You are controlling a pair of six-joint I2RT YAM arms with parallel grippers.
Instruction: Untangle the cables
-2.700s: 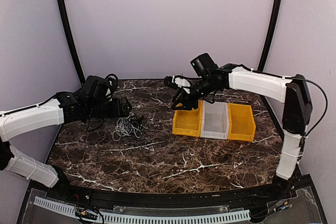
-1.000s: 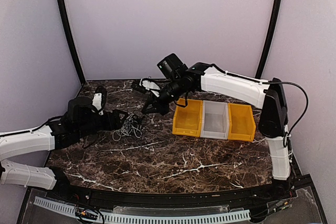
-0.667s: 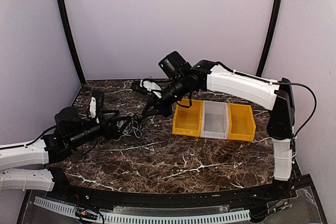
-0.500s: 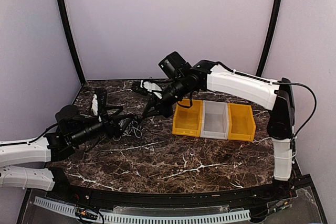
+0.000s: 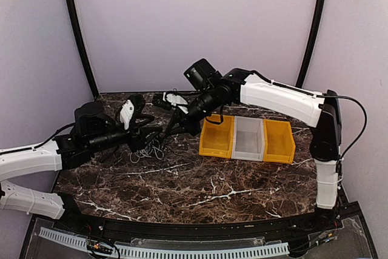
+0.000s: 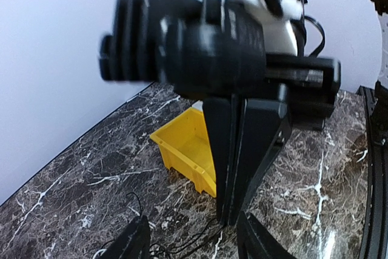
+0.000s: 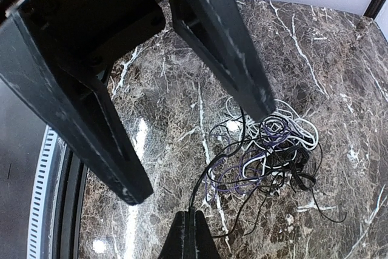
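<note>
The cables (image 5: 148, 148) lie as a tangled clump of black, white and purple cords on the marble table, also in the right wrist view (image 7: 270, 147). My right gripper (image 5: 174, 127) (image 7: 191, 235) is shut on one black cable that runs from its tips down into the clump. My left gripper (image 5: 147, 133) (image 6: 193, 228) is open, just left of the right one. Its fingers (image 7: 79, 119) flank the held cable without touching it. The right gripper's shut fingers (image 6: 236, 168) stand just ahead of the left jaws, with black cable strands (image 6: 173, 248) on the table below.
Three bins stand in a row right of the clump: a yellow bin (image 5: 216, 137) (image 6: 185, 150), a grey bin (image 5: 250, 139) and another yellow bin (image 5: 279, 142). The right arm reaches across above the first bin. Curved black frame posts rise at the back corners.
My left gripper has swung up and right to the right gripper's tips, and its jaws have narrowed. The right gripper has moved left and slightly up, and has shut on the black cable.
</note>
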